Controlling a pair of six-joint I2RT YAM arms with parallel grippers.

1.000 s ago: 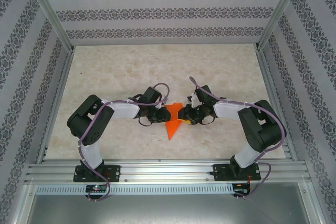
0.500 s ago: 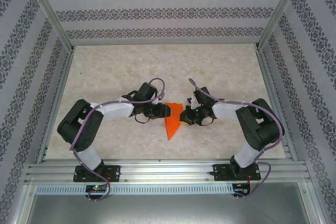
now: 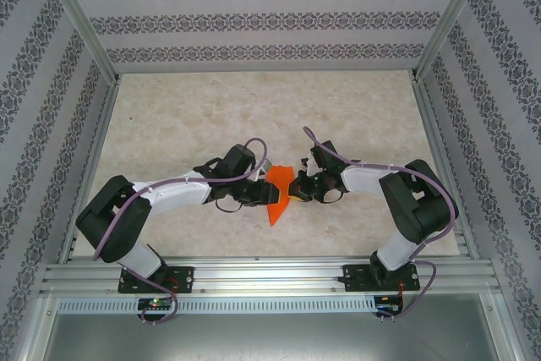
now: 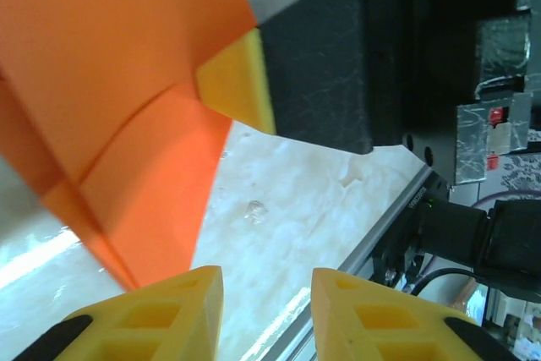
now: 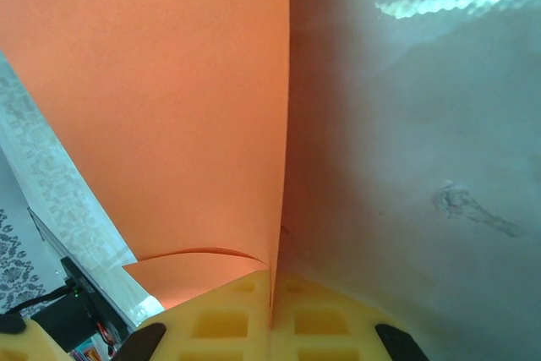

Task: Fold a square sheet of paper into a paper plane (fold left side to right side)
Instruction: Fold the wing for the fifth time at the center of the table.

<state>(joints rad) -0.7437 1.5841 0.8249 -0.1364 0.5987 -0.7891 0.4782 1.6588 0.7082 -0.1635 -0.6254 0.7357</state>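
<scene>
My right gripper (image 5: 272,293) has just clenched on the edge of the thin bright orange paper sheet (image 5: 169,107), right at its fingertips. My left gripper (image 4: 266,281), now released, sits just short of the sheet, so I judge the fold is pinned.

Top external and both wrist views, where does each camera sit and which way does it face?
Top external: above and behind the bases, looking down on the table; left arm and right arm show, left pincer and right pincer meeting at the orange paper.
Left wrist: on the left arm, facing the right pincer; own yellow fingers apart.
Right wrist: on the right arm, looking along the paper; own yellow fingers shut on its edge.
Shared: top and left wrist both show the right pincer gripping the paper.
</scene>
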